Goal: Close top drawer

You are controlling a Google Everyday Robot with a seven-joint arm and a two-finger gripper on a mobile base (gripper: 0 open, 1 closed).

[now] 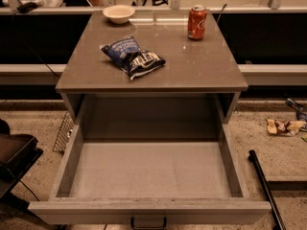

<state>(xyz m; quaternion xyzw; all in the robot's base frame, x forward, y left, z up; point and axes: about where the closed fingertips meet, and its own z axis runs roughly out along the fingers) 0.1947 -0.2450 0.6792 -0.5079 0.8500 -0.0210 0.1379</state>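
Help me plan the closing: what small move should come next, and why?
Probably bring the gripper, out of view, to the drawer front by its handle, ready to push inward: the drawer stands pulled far out and nothing touches it.

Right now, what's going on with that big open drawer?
The top drawer is pulled far out and has nothing inside. Nothing is touching it: the robot's gripper is out of the picture, so the drawer is not yet pushed shut. Up on the table sit a blue chip bag, an orange soda can and a small bowl.
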